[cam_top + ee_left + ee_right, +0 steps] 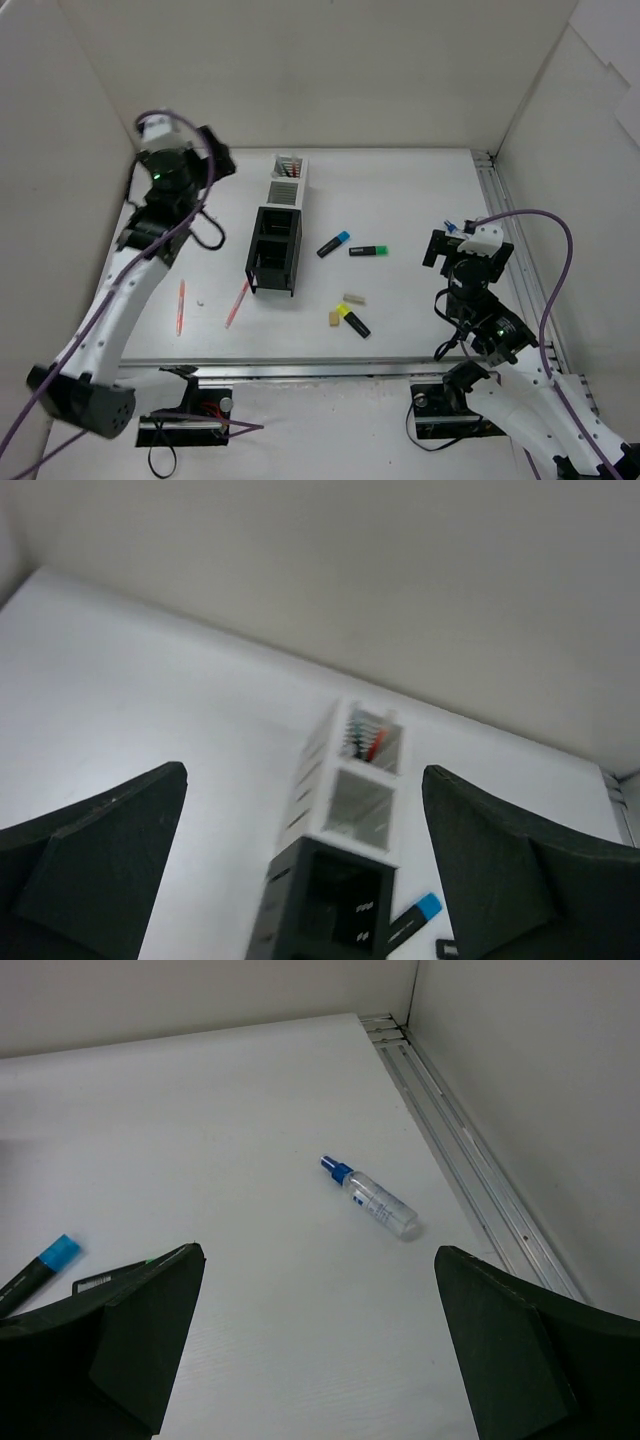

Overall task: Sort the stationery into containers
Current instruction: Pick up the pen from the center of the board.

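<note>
The left gripper (220,158), jaws apart and empty, is hovering beside the containers (275,212), apparently between picks, and is likely needing next to descend onto a red pen (181,305).

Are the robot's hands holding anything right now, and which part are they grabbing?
Nothing is held. The left gripper and the right gripper are both wide open, with nothing in either one.
</note>
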